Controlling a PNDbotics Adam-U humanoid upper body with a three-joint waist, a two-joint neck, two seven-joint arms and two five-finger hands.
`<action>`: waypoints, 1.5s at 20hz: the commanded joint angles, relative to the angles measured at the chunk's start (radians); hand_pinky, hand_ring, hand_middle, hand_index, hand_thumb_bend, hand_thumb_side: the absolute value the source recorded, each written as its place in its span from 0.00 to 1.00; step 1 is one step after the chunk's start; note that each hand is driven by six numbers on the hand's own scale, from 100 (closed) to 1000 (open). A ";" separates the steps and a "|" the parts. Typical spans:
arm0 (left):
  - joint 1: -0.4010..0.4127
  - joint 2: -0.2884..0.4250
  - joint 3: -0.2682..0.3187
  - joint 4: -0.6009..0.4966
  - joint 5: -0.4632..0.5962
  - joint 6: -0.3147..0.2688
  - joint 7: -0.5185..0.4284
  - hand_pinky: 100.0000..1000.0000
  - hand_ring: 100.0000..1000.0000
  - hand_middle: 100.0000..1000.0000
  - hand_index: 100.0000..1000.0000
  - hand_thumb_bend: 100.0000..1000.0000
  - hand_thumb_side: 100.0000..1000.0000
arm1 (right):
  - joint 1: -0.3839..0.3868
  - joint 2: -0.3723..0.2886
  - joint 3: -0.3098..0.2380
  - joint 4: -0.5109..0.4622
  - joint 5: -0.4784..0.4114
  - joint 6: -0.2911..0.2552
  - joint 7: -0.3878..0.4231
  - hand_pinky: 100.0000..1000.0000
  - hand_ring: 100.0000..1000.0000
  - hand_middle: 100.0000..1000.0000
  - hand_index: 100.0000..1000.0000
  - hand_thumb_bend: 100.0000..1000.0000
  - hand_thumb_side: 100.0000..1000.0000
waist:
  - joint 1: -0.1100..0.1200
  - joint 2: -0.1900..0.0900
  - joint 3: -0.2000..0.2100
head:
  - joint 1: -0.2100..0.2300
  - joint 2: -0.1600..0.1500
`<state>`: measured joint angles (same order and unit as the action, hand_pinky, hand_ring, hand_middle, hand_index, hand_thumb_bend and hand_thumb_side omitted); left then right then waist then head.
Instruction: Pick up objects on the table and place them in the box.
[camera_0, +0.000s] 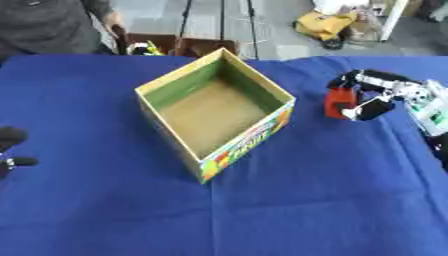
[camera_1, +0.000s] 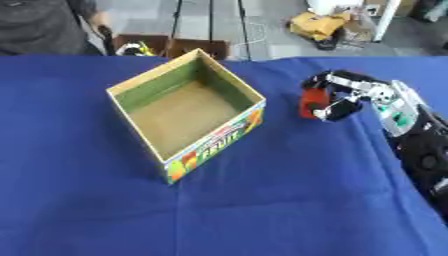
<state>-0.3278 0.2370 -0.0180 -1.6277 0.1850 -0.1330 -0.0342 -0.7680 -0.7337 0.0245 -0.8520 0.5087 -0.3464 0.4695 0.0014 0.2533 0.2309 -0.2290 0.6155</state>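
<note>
From my station the box (camera_0: 214, 112) stands open in the middle of the blue tabletop (camera_0: 306, 210), and I see only its bare brown floor, so I judge nothing is packed yet. My right robot hand (camera_1: 346, 100) sits to the right of the box, fingers curled round a small red object (camera_1: 311, 104), which appears clamped low, at or just above the cloth. What remains: carry it left over the rim and let go inside. My left robot hand (camera_0: 10, 147) idles at the left edge; I cannot tell its fingers' state. I spot no other loose objects on the cloth.
</note>
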 joint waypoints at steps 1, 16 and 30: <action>-0.007 0.011 0.008 -0.017 0.001 -0.004 0.002 0.55 0.81 0.66 0.73 0.72 0.79 | -0.002 -0.035 -0.015 -0.001 -0.014 0.010 -0.040 0.24 0.38 0.21 0.49 0.00 0.00 | 0.003 -0.019 -0.006 | 0.003 0.008; 0.001 0.010 0.014 -0.017 -0.006 -0.006 0.009 0.55 0.81 0.66 0.73 0.73 0.79 | -0.058 -0.028 0.013 -0.250 -0.179 0.045 -0.148 0.24 0.35 0.16 0.44 0.00 0.00 | -0.007 -0.044 -0.015 | -0.009 0.006; 0.004 0.006 0.016 -0.016 -0.006 -0.007 0.009 0.55 0.81 0.66 0.73 0.73 0.79 | -0.076 0.014 0.073 -0.258 -0.042 0.013 0.032 0.61 0.85 0.73 0.85 0.28 0.09 | -0.011 -0.046 -0.011 | -0.035 -0.009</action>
<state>-0.3168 0.2290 -0.0137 -1.6276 0.1834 -0.1385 -0.0277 -0.8297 -0.6834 0.1147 -1.1117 0.4427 -0.3320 0.4846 -0.0096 0.2282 0.2175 -0.2652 0.6167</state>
